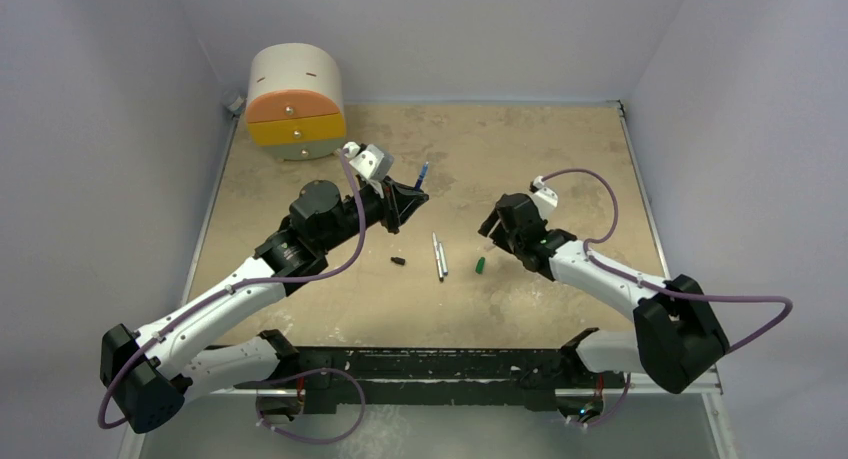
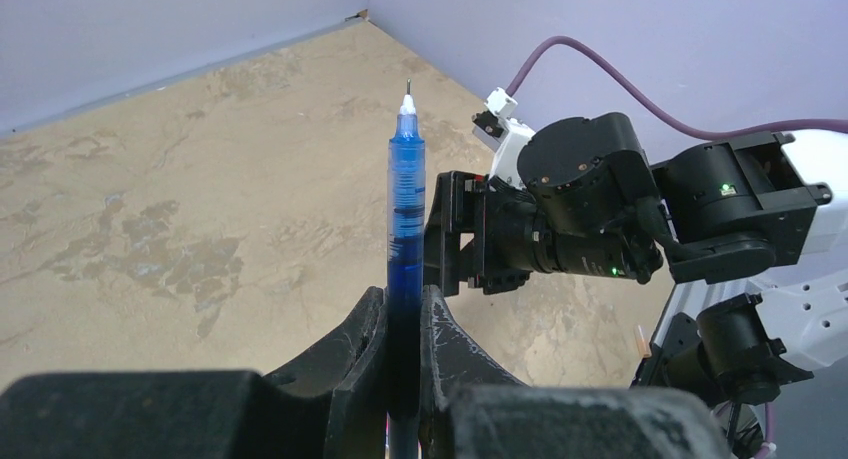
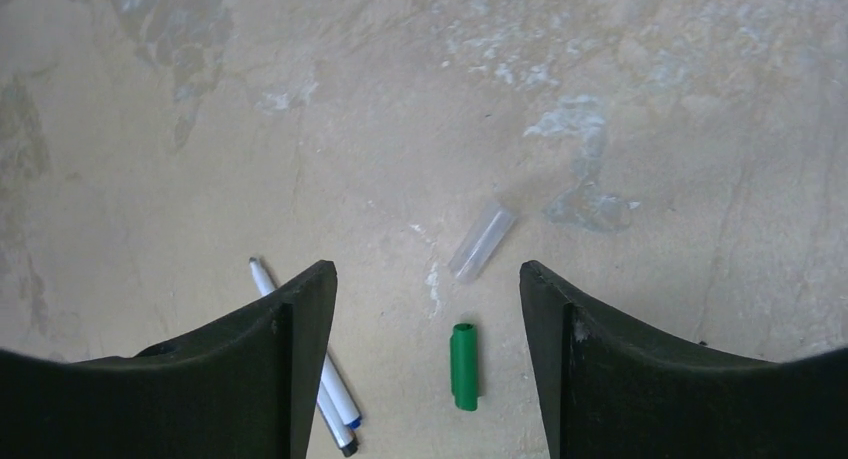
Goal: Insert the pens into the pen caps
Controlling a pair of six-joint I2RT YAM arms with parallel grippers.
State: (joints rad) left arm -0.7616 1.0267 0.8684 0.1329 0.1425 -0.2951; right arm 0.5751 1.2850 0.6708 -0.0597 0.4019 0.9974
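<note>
My left gripper (image 2: 404, 309) is shut on a blue pen (image 2: 406, 209) that points tip-up and stands raised above the table (image 1: 424, 171). Two pale pens (image 1: 438, 256) lie side by side mid-table, with a black cap (image 1: 398, 261) to their left and a green cap (image 1: 480, 265) to their right. My right gripper (image 3: 427, 279) hovers open over a clear whitish cap. The green cap rests just in front of it. The two pens (image 3: 330, 389) partly hide behind the left finger.
A round white drawer unit with orange and yellow fronts (image 1: 295, 101) stands at the back left corner. Walls close the table on three sides. The right arm (image 2: 600, 199) is close to the raised pen's right.
</note>
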